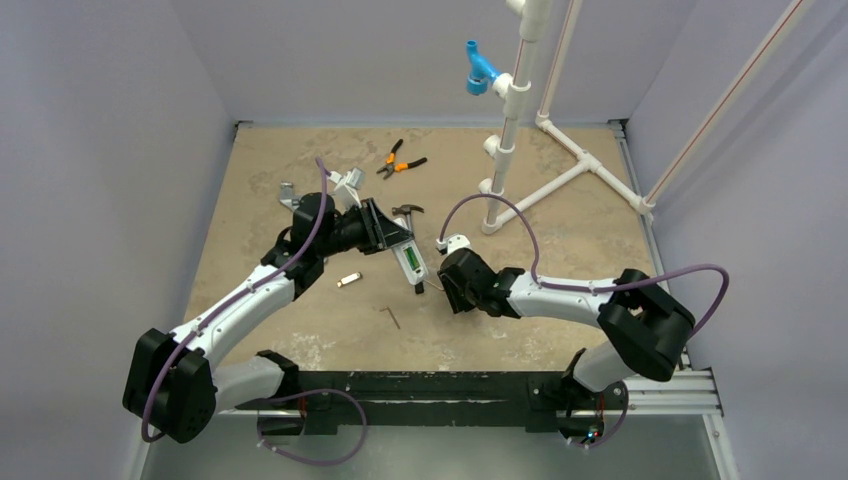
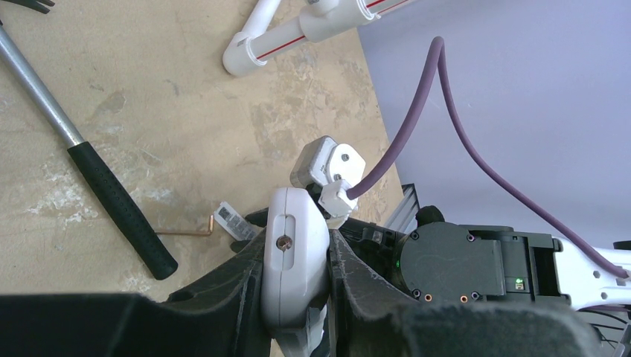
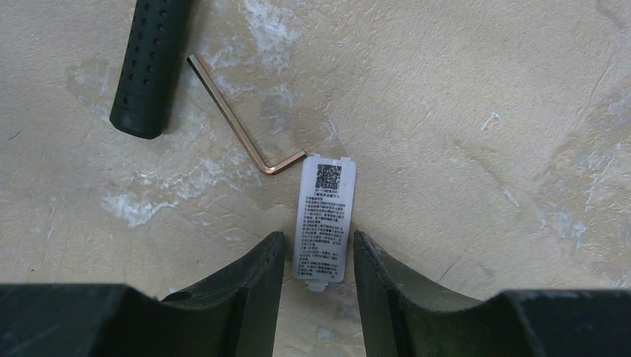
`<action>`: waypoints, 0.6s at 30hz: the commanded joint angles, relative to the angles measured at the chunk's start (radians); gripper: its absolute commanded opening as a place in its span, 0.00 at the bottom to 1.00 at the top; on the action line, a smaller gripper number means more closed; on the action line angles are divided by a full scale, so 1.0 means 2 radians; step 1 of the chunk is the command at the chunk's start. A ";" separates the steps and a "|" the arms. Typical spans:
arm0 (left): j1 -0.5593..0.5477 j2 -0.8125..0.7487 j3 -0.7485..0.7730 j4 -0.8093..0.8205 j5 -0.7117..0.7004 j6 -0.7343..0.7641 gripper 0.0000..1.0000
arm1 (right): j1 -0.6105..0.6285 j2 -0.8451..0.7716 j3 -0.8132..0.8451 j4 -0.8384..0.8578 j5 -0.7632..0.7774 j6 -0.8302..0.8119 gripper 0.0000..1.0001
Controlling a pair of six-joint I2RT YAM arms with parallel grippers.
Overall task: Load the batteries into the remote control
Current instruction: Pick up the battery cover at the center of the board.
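Observation:
My left gripper (image 1: 390, 237) is shut on the white remote control (image 1: 408, 262) and holds it above the table's middle. Green batteries (image 1: 408, 264) show in its open back. In the left wrist view the remote (image 2: 294, 260) is end-on, clamped between both fingers. My right gripper (image 1: 437, 283) is open and low over the table, just right of the remote's lower end. In the right wrist view its fingers (image 3: 260, 275) stand either side of a small white battery cover (image 3: 325, 219) with a printed label, lying flat. The cover also shows in the left wrist view (image 2: 229, 219).
A bent hex key (image 3: 238, 119) lies just left of the cover. A hammer (image 1: 408, 210) lies behind the remote, its black grip (image 3: 149, 67) near the key. A small silver clip (image 1: 348, 280), orange pliers (image 1: 400, 162) and a white pipe frame (image 1: 560, 170) are on the table.

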 commanded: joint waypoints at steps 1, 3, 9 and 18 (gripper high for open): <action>0.003 -0.006 0.007 0.023 0.006 -0.005 0.00 | 0.006 0.002 -0.004 -0.054 -0.009 0.004 0.39; 0.002 -0.006 0.007 0.023 0.006 -0.004 0.00 | 0.006 0.001 -0.003 -0.055 -0.008 0.004 0.39; 0.003 -0.008 0.006 0.023 0.006 -0.004 0.00 | 0.007 0.003 -0.003 -0.059 -0.008 0.005 0.38; 0.003 -0.009 0.005 0.023 0.006 -0.004 0.00 | 0.010 0.001 -0.002 -0.068 0.000 0.008 0.39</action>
